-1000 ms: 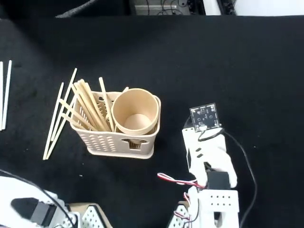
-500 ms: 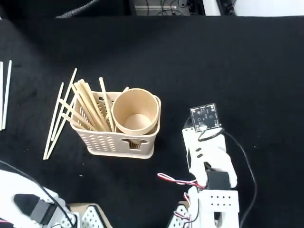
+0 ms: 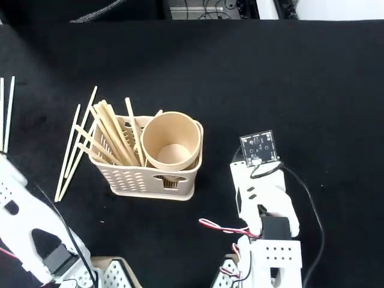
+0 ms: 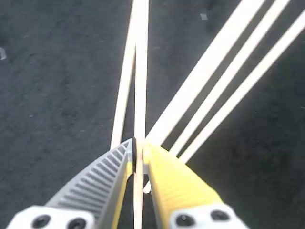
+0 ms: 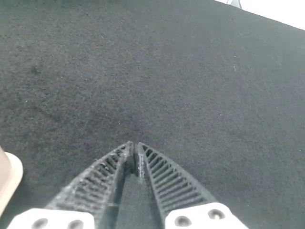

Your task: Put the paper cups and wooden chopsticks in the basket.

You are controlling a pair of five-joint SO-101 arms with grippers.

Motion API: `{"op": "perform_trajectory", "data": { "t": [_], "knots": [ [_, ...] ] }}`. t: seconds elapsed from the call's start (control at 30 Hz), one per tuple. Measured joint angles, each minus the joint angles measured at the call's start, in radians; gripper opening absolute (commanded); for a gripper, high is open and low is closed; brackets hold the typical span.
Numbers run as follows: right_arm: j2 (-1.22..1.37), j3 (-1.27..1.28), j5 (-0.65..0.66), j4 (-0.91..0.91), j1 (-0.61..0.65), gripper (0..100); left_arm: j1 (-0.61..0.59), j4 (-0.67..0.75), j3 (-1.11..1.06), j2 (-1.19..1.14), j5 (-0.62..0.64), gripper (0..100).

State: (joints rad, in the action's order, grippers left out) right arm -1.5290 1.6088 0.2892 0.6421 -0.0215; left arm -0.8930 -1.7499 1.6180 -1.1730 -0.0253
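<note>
On black cloth [image 3: 270, 72], the closed left tool [image 4: 137, 147] sits over loose chopsticks [image 4: 141, 71].

You have a black table cloth [image 3: 288, 78] covering the whole work surface. Beyond its far edge you see grey equipment with cables [image 3: 201, 8]. A white surface [image 3: 339, 8] lies beside that.

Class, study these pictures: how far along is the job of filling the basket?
Done: a paper cup and a bundle of chopsticks stand in the basket. In hand: nothing clearly held; the left gripper, shut, is over a loose chopstick, and the right gripper is shut and empty. Left to do: three chopsticks beside the basket and a pair farther to the left.
</note>
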Motion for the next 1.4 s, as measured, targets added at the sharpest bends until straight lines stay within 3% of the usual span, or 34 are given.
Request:
{"op": "perform_trajectory", "data": {
  "t": [0.37,1.13,1.4],
  "knots": [
    [0.0,0.0,0.0,0.0,0.0,1.3,-0.002,0.1,0.0,-0.112,0.0,3],
    [0.0,0.0,0.0,0.0,0.0,1.3,-0.046,0.1,0.0,-0.161,-0.009,3],
    [0.0,0.0,0.0,0.0,0.0,1.3,-0.052,0.1,0.0,-0.163,-0.009,16]
  ]
}}
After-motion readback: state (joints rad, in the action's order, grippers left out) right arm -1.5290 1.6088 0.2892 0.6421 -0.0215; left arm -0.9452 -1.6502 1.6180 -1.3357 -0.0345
